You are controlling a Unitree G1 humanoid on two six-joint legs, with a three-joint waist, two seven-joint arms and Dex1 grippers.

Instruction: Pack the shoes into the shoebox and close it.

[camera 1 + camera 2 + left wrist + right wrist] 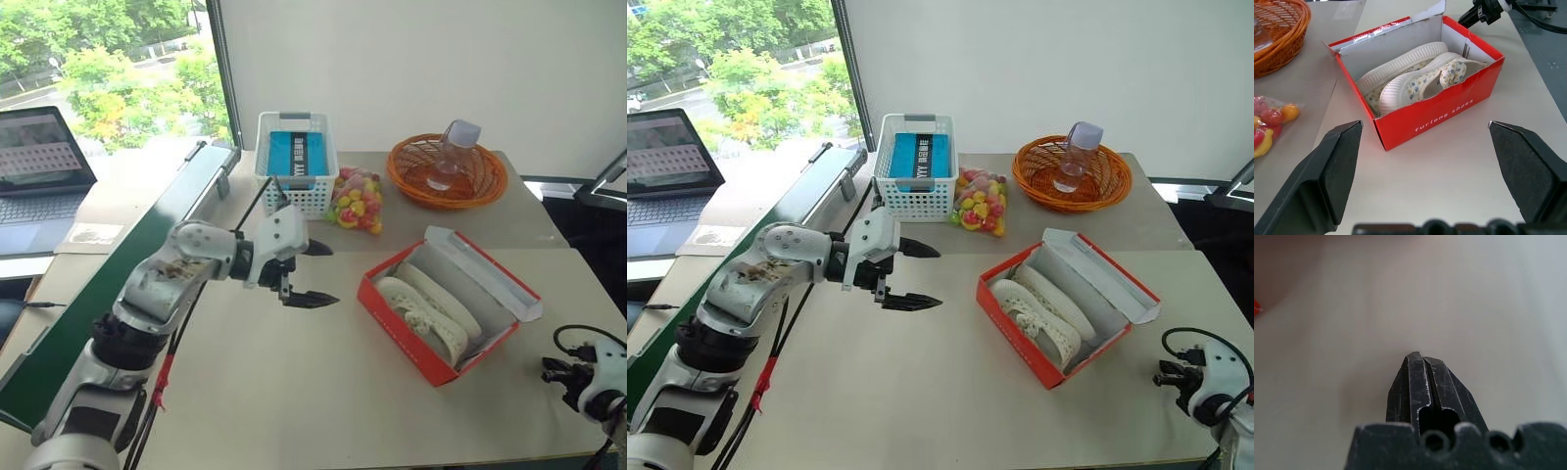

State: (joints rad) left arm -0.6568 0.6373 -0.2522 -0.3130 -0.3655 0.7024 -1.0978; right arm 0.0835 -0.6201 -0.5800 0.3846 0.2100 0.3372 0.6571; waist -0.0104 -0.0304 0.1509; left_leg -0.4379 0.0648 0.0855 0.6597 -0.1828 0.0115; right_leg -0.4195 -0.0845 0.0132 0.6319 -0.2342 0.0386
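The desk point(294, 392) carries everything, and the shoebox point(411, 338) lies toward its right side, turned at an angle, with the lid point(485, 272) folded back on the far side. Both shoes point(426, 308) lie already inside, side by side, so I judge that only the closing is left. The left gripper point(312, 272) hovers over the middle of the desk, pointing at the box; its jaws stand wide apart and hold nothing. The right gripper point(1425, 382) is low near the right front corner, its jaws pressed together and empty. To close well, one gripper should probably reach behind the lid's free edge and push it over the shoes, while the other steadies the near red wall so the light box does not slide.
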